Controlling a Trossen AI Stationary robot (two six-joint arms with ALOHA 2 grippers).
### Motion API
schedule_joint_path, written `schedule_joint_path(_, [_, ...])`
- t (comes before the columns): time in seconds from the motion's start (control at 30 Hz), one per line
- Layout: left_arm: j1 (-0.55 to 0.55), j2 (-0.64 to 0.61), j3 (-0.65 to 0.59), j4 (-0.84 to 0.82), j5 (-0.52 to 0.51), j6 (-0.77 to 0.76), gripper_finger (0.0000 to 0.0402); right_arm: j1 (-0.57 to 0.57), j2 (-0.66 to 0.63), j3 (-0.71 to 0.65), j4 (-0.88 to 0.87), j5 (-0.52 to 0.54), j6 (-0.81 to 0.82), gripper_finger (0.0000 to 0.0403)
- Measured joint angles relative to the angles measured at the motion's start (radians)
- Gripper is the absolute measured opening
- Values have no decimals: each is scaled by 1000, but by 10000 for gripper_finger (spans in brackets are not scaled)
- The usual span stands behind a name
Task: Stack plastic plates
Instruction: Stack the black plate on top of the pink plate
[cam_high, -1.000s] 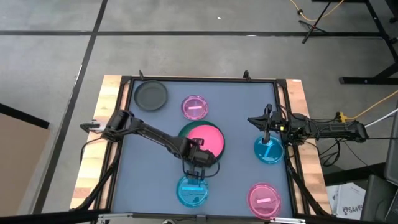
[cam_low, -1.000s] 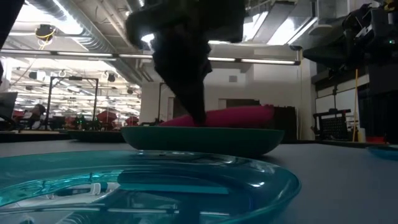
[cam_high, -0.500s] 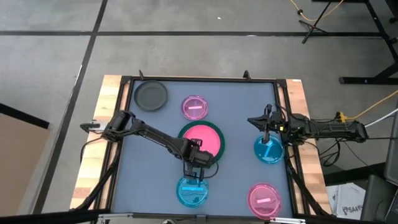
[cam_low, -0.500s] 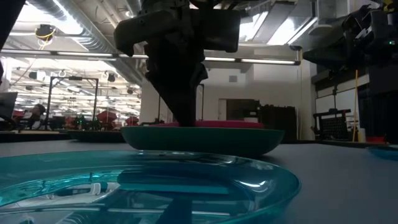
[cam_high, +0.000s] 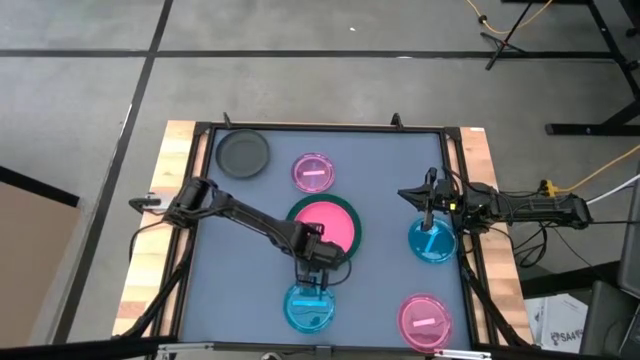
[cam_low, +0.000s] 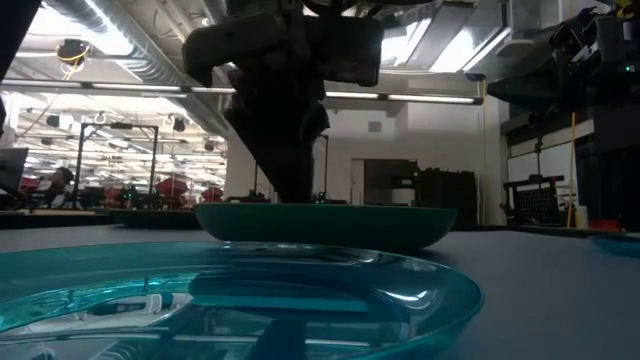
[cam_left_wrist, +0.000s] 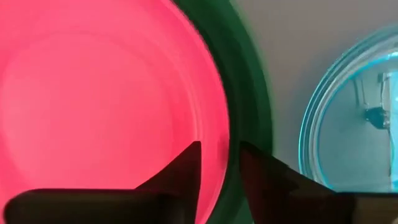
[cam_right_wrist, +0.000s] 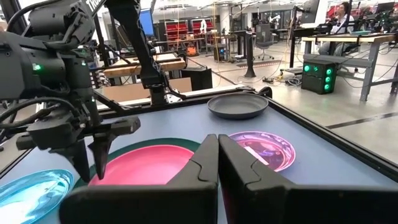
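Observation:
The opaque pink plate (cam_high: 325, 222) lies flat inside the large dark green plate (cam_high: 292, 222) at the table's middle. My left gripper (cam_left_wrist: 221, 155) points down over the pink plate's near rim (cam_left_wrist: 217, 134) and is open. One finger stands inside that rim and one outside, over the green plate (cam_left_wrist: 249, 93). In the low view only the green plate (cam_low: 325, 225) shows below the gripper (cam_low: 290, 190). My right gripper (cam_right_wrist: 217, 146) is shut and holds nothing. It hovers by the table's right edge (cam_high: 430, 212), next to a translucent blue plate (cam_high: 432, 243). My left gripper's fingers straddle the pink plate's near rim from above, pointing down. Whether either finger touches the rim I cannot tell. The plate rests in the green plate.
A second translucent blue plate (cam_high: 310, 308) lies just nearer than the left gripper. A dark grey plate (cam_high: 243, 153) sits far left, a translucent magenta plate (cam_high: 314, 172) far centre and another (cam_high: 425, 320) near right. A raised frame (cam_high: 200, 180) borders the table.
A second ago the pink plate sat tilted, its near side raised above the green plate's rim under my left gripper. That side has come down, and the plate now lies flat inside the green plate, out of sight in the low view.

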Motion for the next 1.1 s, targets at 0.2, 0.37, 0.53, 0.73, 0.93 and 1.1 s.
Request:
schedule_joint_path(0.2, [-10,-87,0,-15,-62,-4,113,0,0,0,2,0,0,0])
schedule_joint_path(0.37, [-19,-166,0,-65,-144,-6,113,0,0,0,2,0,0,0])
schedule_joint_path(0.53, [-28,-206,0,-148,-276,-15,113,0,0,0,2,0,0,0])
schedule_joint_path(0.73, [-26,-272,-88,-194,-339,-61,113,0,0,0,2,0,0,0])
schedule_joint_path(0.93, [-7,-433,-283,-165,-375,-165,113,0,0,0,2,-1,0,0])
schedule_joint_path(1.1, [32,-568,-436,-149,-416,-232,113,0,0,0,2,1,10,0])
